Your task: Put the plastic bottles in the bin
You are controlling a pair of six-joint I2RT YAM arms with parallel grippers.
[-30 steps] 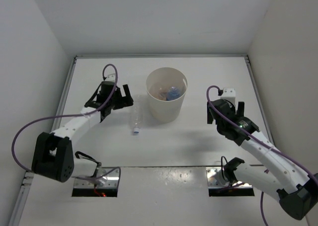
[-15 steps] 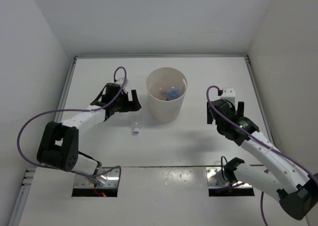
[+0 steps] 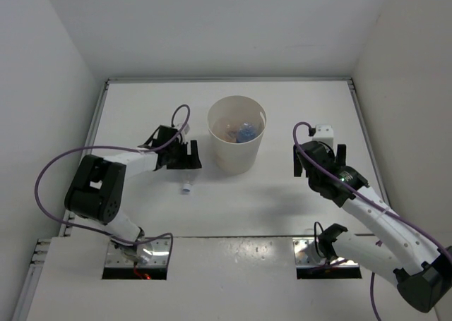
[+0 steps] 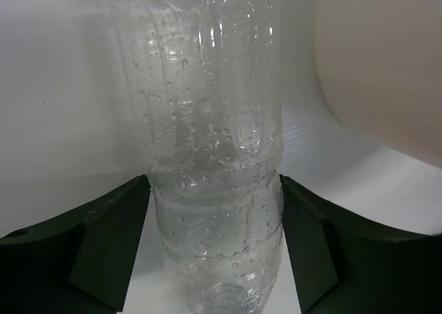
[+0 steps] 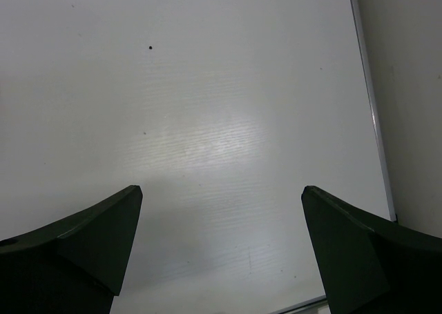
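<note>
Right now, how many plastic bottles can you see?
3: a clear bottle at the left hand, a blue bottle and an orange bottle in the bin. Others may hide there.

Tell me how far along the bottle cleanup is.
Mostly done. The bin already holds a blue bottle and something orange. In hand: the left gripper is closing on a clear bottle lying on the table beside the bin. Left: lift it and drop it in. The right gripper is open and empty; no other loose bottles show.

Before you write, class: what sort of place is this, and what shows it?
Probably a robot test cell: white walls box in a white table, with a left arm and right arm bolted at its near edge.
</note>
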